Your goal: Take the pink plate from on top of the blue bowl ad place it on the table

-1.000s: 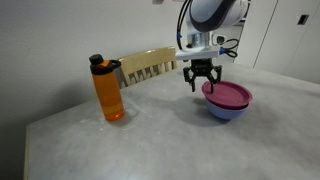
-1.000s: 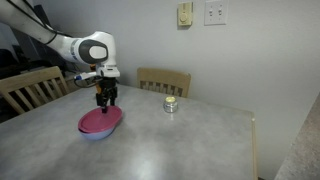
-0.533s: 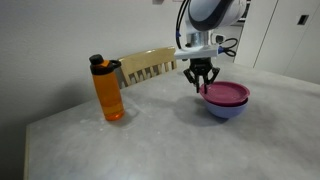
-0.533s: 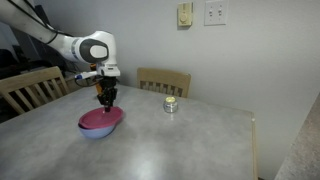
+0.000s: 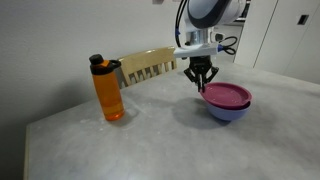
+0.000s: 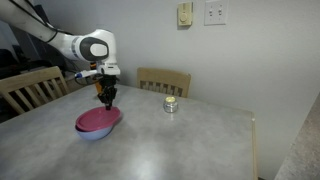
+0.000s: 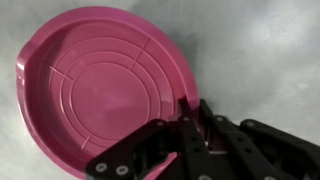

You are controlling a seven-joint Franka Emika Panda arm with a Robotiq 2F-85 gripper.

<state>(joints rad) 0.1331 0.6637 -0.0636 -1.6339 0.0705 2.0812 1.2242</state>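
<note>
Pinching the rim of the plate (image 5: 230, 94) with the gripper (image 5: 203, 86), up on the bowl (image 5: 228, 112). Looks light, stiff, slick plastic. Best held right at that raised lip, squeezed firmly, lifted level to avoid slipping.

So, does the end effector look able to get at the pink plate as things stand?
Likely yes: the end effector appears shut on the rim of the pink plate, nothing in the way.
</note>
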